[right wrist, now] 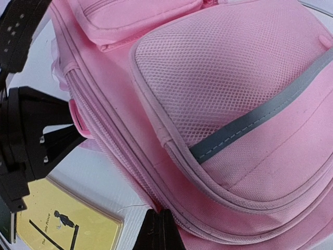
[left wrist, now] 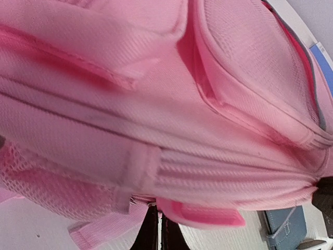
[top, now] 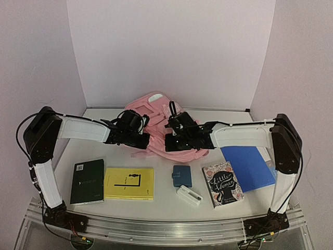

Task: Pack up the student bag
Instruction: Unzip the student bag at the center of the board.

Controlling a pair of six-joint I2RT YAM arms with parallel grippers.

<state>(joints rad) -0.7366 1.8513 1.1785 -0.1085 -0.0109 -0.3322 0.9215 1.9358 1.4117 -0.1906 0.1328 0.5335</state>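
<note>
The student bag (top: 155,108) is a pink backpack lying at the middle back of the table. It fills the left wrist view (left wrist: 156,104) and the right wrist view (right wrist: 234,78), where its mesh pocket and a grey reflective strip (right wrist: 250,122) show. My left gripper (top: 141,139) is at the bag's near left edge. In its wrist view the left gripper (left wrist: 157,209) is shut, with a sliver of pink fabric pinched at the tips, beside a pink tab (left wrist: 208,216). My right gripper (top: 169,143) is at the near edge, right of the left one. In its wrist view the right gripper (right wrist: 162,212) is shut at the zip seam.
In front of the bag lie a dark book (top: 87,181), a yellow book (top: 129,183), a small blue pouch (top: 182,176), a small white box (top: 189,196), a "Little Women" book (top: 222,183) and a blue folder (top: 250,166). White walls stand behind and at both sides.
</note>
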